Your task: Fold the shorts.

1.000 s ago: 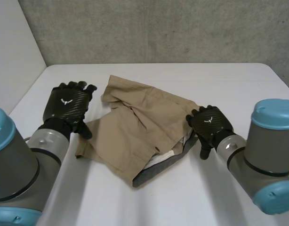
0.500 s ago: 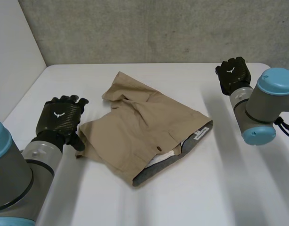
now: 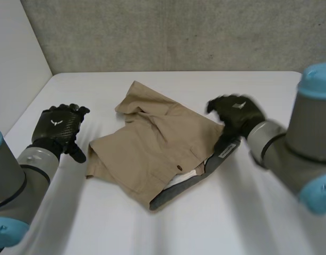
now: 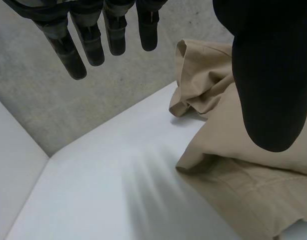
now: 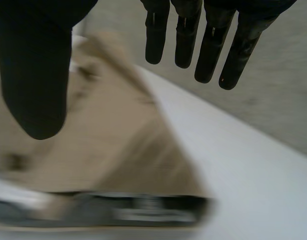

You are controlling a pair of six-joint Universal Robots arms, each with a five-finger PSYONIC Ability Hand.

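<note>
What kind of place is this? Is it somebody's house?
It looks like a robot lab or test room, not a house. There is a bare grey concrete wall, a plain white table with tan shorts on it, and a robot's left hand and right hand near the shorts.

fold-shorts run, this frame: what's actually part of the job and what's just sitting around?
Job:
tan shorts, lying rumpled
left hand, open, beside the shorts
right hand, open, at their waistband end

Not the job:
white table
grey wall behind it
</note>
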